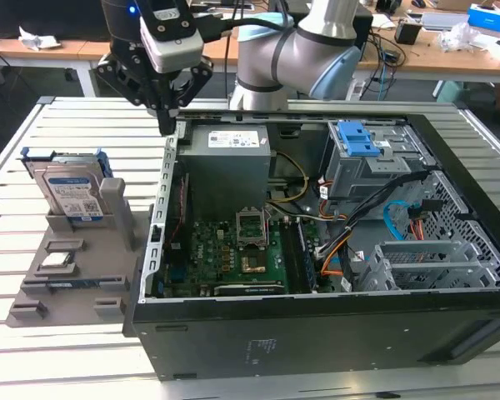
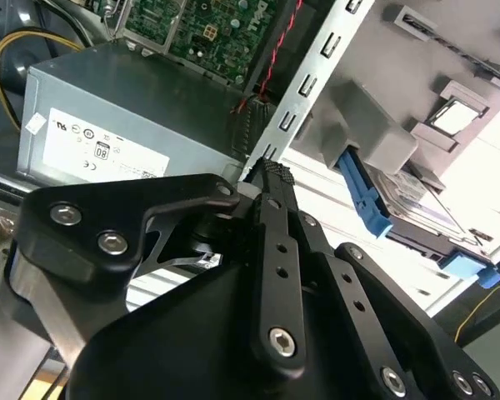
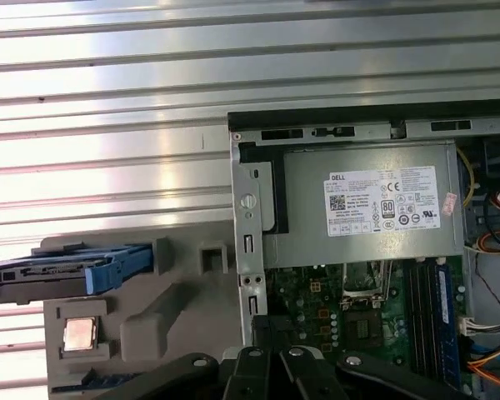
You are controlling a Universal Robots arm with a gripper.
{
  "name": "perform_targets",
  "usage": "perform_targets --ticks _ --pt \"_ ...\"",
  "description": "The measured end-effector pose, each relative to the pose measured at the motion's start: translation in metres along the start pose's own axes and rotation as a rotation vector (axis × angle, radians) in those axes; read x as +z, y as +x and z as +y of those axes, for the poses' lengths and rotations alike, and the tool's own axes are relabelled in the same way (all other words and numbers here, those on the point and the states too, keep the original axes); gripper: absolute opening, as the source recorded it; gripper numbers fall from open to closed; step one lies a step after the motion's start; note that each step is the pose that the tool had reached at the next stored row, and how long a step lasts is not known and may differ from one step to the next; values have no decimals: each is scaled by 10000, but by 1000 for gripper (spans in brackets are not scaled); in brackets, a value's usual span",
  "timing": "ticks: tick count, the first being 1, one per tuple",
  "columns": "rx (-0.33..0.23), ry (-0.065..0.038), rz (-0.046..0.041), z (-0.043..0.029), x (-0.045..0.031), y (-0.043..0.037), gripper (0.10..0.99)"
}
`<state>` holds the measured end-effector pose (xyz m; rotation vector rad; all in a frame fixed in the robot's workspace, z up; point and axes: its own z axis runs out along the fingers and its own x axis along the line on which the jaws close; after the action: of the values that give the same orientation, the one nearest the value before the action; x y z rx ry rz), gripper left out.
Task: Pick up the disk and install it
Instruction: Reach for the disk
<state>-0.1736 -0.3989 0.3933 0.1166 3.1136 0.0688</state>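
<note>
Above the rear corner of the open black metal computer case [image 1: 317, 333], your black claw [image 1: 168, 123] hangs pinched narrow, holding nothing. Flat silver-grey rectangular disk [image 1: 73, 193] with blue plastic frame stands on edge in the grey plastic holder [image 1: 75, 283] on the slatted metal table [image 1: 67, 358], well apart from the claw.

Silver-grey disk [image 1: 57, 173] with blue-and-white label [image 1: 73, 198] and blue frame [image 1: 63, 155]; black gripper [image 1: 168, 125]; green motherboard [image 1: 225, 250]; grey holder [image 1: 67, 287]

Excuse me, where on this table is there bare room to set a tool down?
Bare slats lie behind the grey holder, on the exterior view's left of the computer case, and in front of the holder. The case's inside is crowded; the holder carries the disk.
</note>
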Motion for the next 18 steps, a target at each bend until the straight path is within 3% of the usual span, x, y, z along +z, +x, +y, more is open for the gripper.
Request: perform_targets --ticks 13,16,18 --pt "-1 -1 1 -24 -9 321 106" --pt "0 -1 0 -34 -12 458 106" --pt "0 0 1 -37 -13 497 106"
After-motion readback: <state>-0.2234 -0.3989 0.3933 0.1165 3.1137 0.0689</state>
